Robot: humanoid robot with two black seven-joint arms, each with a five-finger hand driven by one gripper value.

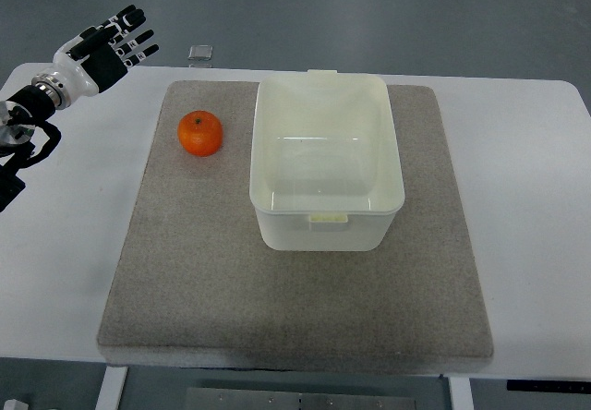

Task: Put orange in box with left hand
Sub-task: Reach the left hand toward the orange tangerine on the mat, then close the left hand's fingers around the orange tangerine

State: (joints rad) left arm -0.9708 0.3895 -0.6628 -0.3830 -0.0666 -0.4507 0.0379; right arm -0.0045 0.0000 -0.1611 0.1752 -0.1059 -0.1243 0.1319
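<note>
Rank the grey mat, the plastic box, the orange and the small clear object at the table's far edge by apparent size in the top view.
1. Grey felt mat
2. Translucent white plastic box
3. Round orange
4. Small clear square object; it lies farther from the camera, but looks clearly smallest.

A white bench (517, 151) with rounded far corners carries a grey felt-like mat (295, 308) that covers most of its middle, leaving bare white margins on both sides and along the far edge. On the mat stand a pale translucent box (325, 230), open at the top, and just to its left an orange (199, 134).
</note>
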